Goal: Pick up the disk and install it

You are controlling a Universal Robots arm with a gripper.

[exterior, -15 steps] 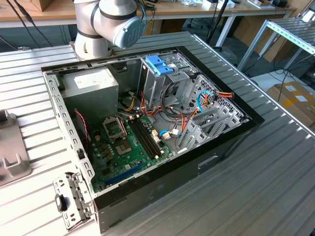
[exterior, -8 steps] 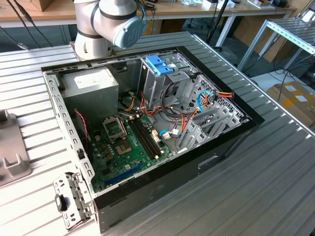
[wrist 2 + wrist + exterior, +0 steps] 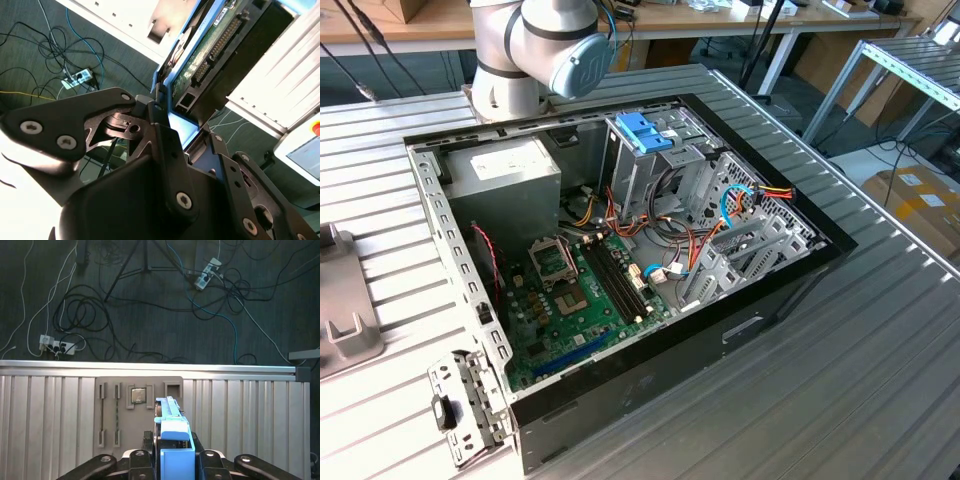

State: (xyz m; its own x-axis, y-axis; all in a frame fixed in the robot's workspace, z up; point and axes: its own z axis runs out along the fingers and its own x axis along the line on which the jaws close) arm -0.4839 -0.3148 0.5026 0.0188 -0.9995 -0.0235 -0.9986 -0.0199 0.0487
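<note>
My gripper [image 3: 175,462] is shut on the disk [image 3: 174,432], whose light blue carrier rail sticks up between the black fingers [image 3: 142,460]. In the second wrist view the gripper [image 3: 182,117] clamps the disk [image 3: 210,45] edge-on, with its green circuit board and connector facing the camera. The disk hangs above a grey fixture plate [image 3: 137,412] on the ribbed table. The open computer case [image 3: 620,400] lies on the table in the exterior view, with a metal drive cage [image 3: 655,165] at its back.
A blue plastic bracket [image 3: 645,130] sits atop the drive cage. A grey power-supply box [image 3: 505,172] fills the case's back corner on the exterior view's left. The motherboard [image 3: 580,300] and loose cables [image 3: 745,200] lie inside. The arm's base [image 3: 535,50] stands behind the case. Cables cover the floor [image 3: 150,315].
</note>
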